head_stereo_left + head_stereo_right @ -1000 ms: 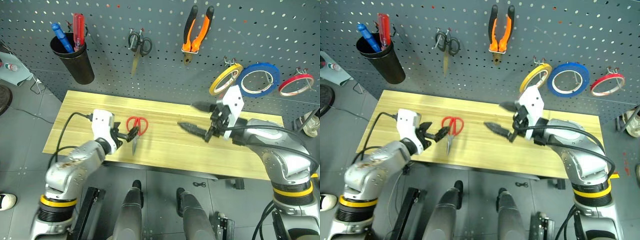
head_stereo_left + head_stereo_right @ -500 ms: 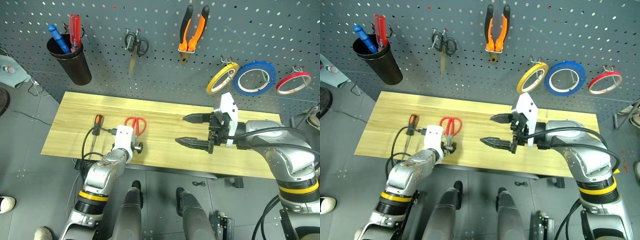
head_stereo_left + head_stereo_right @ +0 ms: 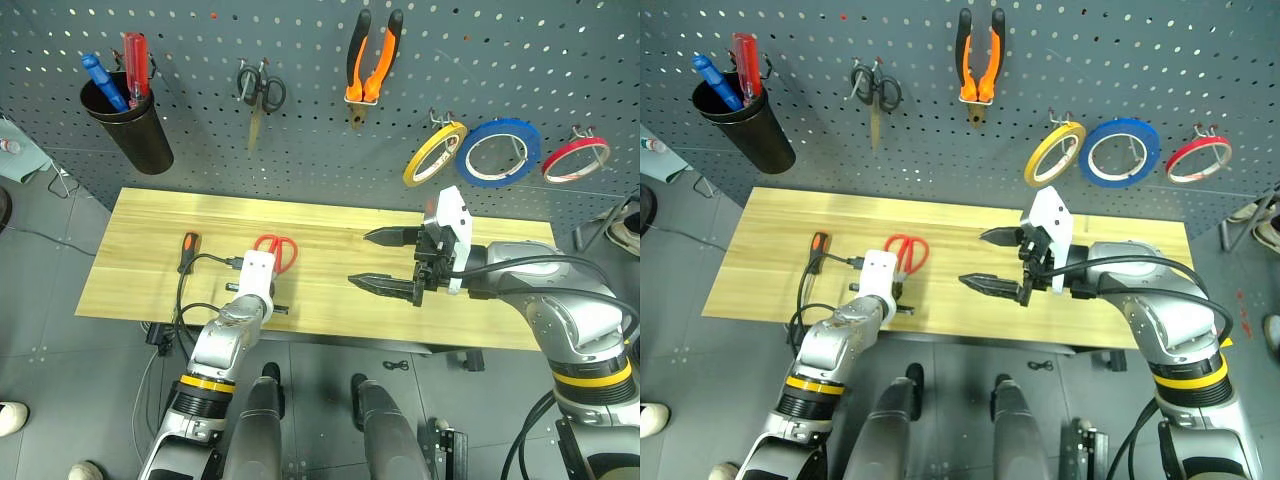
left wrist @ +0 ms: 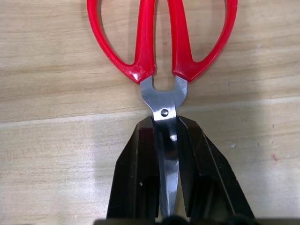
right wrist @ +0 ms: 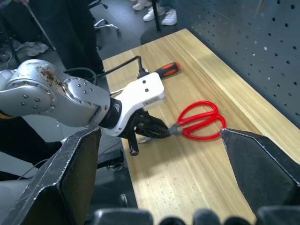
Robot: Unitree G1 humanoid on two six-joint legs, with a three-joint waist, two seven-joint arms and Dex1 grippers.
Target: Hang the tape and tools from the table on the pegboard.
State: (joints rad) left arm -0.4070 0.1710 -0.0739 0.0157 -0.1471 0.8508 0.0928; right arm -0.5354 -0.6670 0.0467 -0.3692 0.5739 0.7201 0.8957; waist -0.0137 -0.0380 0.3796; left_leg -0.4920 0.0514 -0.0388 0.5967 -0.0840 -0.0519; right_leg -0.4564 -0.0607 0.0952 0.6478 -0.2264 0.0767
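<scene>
- The left gripper is pinched shut on the blades of the red-handled scissors, just below the little screw that joins them.
- A second ago its fingers were wide open and hung beside the scissors. Now it has come down and closed on them.
- The scissors still lie flat on the table, with the red loops pointing toward the pegboard. I think the next step is to lift them up.
- The right gripper is spread wide open and holds nothing. It hangs over the middle of the table and has hardly moved.
- The screwdriver lies on the table near the scissors, on the robot's left side. It is not hung up yet.
- The pliers already hang on the pegboard. So does the red-rimmed tape, next to a blue roll and a yellow roll.
- Small dark scissors hang on a hook, and a black cup holds two more tools.
- A black cable loops from the left wrist over the table, close to the screwdriver. It could get in the way later.
- The path up to the board looks free.
</scene>
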